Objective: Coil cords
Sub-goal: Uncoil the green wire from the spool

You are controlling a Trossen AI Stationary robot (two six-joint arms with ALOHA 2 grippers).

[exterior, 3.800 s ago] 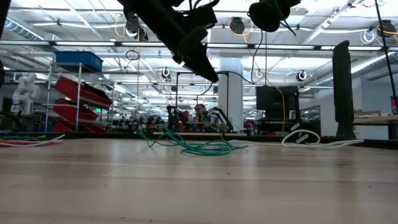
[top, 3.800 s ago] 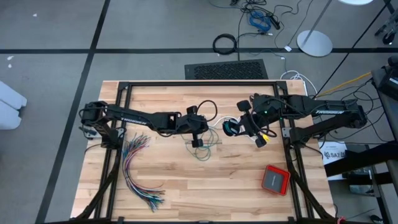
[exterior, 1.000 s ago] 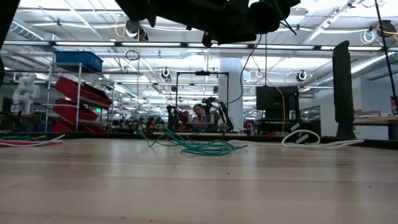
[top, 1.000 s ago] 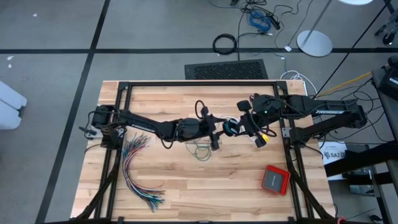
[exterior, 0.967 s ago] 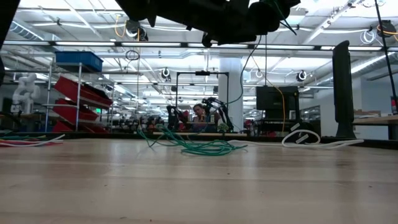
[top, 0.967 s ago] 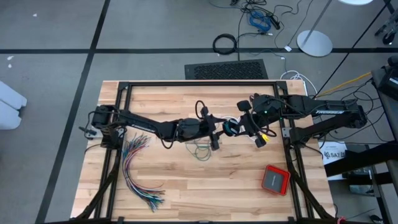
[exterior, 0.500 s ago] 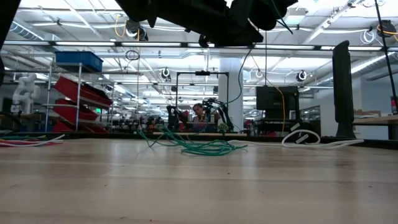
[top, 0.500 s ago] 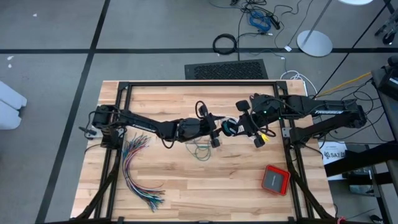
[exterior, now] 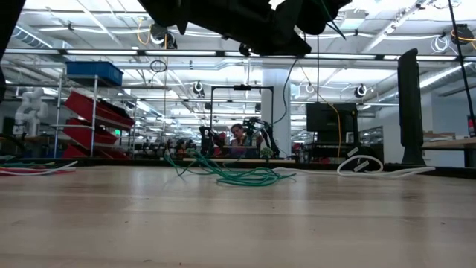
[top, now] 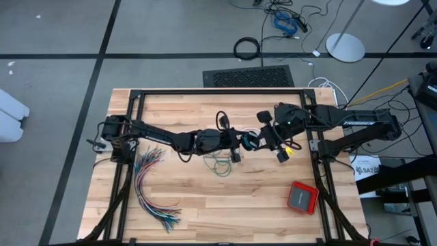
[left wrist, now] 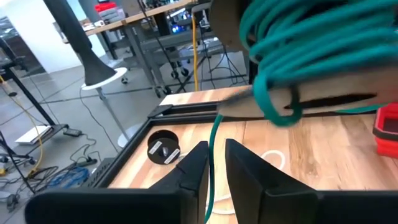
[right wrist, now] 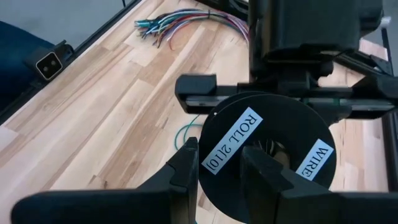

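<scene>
A black spool [right wrist: 277, 134] labelled "ROLL" and "WIRE" carries wound turns of the teal cord [left wrist: 311, 56] and hangs above the table's middle [top: 250, 141], with my right gripper [right wrist: 221, 163] shut on it. My left gripper [left wrist: 214, 155] is level beside the spool [top: 237, 146], its fingers closed to a narrow gap around one teal strand. The rest of the teal cord lies in a loose heap [top: 220, 165] [exterior: 238, 177] on the wood. A white cord end [exterior: 357, 167] [left wrist: 273, 163] lies on the table nearby. I cannot make out the black cord. My left gripper has one teal strand [left wrist: 212, 140] between its two fingers, a short way below the spool's windings. The fingers point level toward the table's right side and lie across the strand. The strand runs from the spool down through the fingers toward the table. My right gripper holds the spool from the table's right side, slanting down. Its fingers [right wrist: 186, 165] stand on either side of the labelled disc's lower part [right wrist: 233, 152]. The disc's face hides where the pads meet it. The spool is lifted clear of the table.
A fanned bundle of many-coloured wires [top: 151, 186] lies at the table's near left. A red box [top: 302, 197] sits at the near right. A black frame [top: 212, 91] runs round the tabletop. A thick black cable ring [top: 247, 48] lies on the floor beyond the far edge.
My left gripper has rolled a little where it stands beside the spool. My right gripper, with the spool, has edged slightly toward the table's left. The teal heap on the table has kept its shape.
</scene>
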